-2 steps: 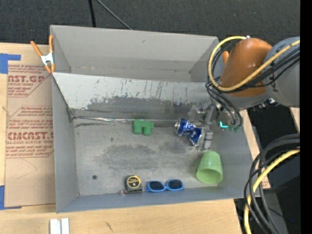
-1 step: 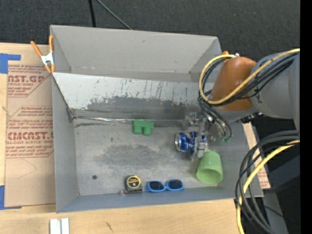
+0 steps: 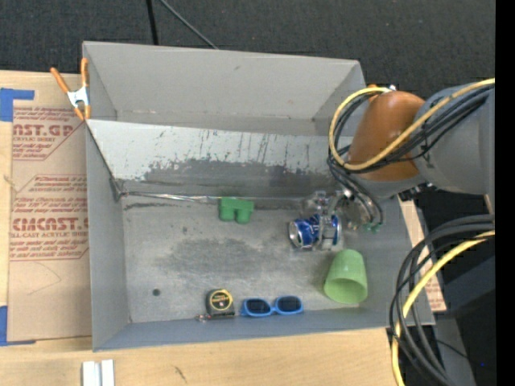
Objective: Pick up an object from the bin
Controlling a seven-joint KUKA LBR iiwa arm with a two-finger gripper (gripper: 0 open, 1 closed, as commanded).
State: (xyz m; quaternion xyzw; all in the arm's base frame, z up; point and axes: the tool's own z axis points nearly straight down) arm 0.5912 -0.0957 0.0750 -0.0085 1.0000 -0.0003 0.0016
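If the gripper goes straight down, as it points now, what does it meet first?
Probably the crushed blue can, lying just under the gripper at the right of the bin; depth is unclear.

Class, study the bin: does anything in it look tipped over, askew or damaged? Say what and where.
The green cup lies tipped on its side at the right of the bin, near the front wall. The blue and silver can just behind it, by the gripper, looks crumpled. Nothing looks spilled.
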